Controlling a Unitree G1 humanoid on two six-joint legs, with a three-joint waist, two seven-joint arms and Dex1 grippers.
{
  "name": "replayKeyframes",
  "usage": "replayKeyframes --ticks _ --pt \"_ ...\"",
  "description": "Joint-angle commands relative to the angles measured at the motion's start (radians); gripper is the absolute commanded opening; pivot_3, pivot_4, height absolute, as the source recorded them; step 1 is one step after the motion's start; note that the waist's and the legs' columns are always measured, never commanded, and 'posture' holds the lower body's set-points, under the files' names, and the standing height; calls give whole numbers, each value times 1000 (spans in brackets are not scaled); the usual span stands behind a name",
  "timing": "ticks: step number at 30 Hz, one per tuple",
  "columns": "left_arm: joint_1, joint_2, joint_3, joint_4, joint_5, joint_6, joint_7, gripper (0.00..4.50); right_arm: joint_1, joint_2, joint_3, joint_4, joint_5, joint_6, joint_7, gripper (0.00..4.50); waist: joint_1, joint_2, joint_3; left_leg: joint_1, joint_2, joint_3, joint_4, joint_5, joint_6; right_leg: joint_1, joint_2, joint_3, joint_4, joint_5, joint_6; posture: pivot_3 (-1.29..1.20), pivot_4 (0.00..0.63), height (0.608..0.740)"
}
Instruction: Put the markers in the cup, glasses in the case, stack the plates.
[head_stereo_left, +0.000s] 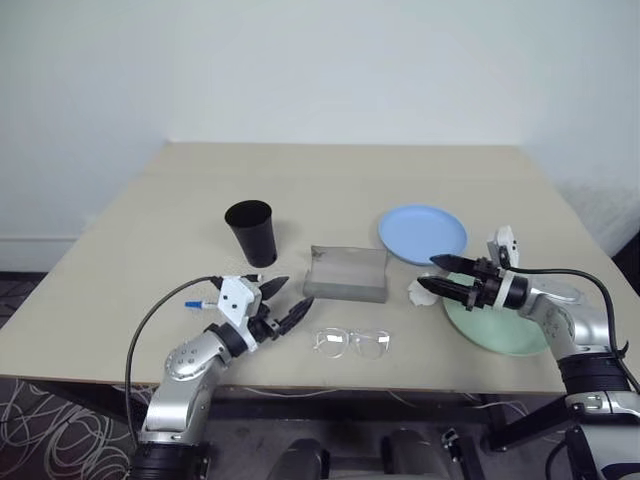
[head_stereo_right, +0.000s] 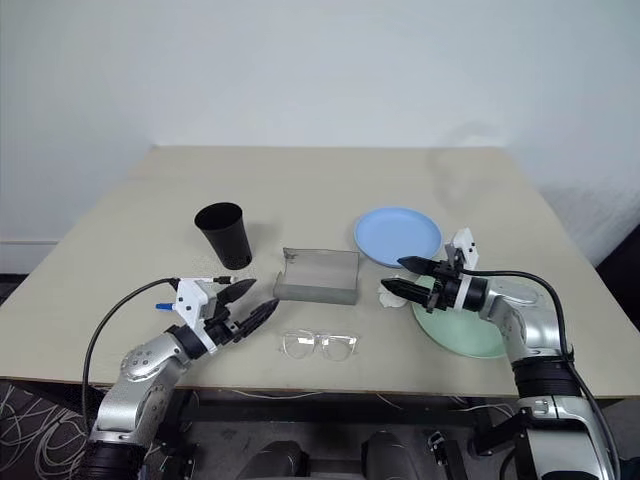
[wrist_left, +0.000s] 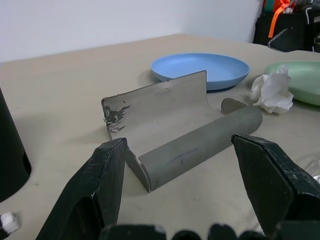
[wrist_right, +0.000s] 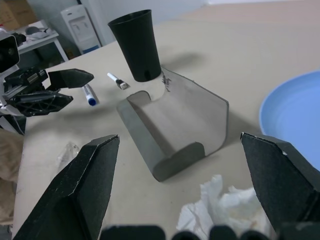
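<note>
I hold both hands spread and empty, left gripper (head_stereo_left: 281, 304) just short of the glasses (head_stereo_left: 351, 343), right gripper (head_stereo_left: 437, 276) facing the open case (head_stereo_left: 346, 272), ready for loading.

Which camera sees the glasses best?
The left eye view: the glasses lie whole on the table, in front of the grey case. The right eye view shows them equally whole. The left wrist view catches just a clear sliver at its edge.
</note>
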Motion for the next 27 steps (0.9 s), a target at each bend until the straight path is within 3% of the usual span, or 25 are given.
replayKeyframes --ticks 1,27 --pt "-3 14 17 -45 -13 1 -3 3515 -10 4 -12 -38 8 -11 -1 4216 0 0 0 0 0 0 0 0 0 0 0 0 0 0 0 0 0 737" --pt "-96 14 12 53 -22 -20 -70 3515 75 -7 -57 -147 29 -19 -98 4216 0 0 0 0 0 1 1 0 0 0 0 0 0 0 0 0 0 737"
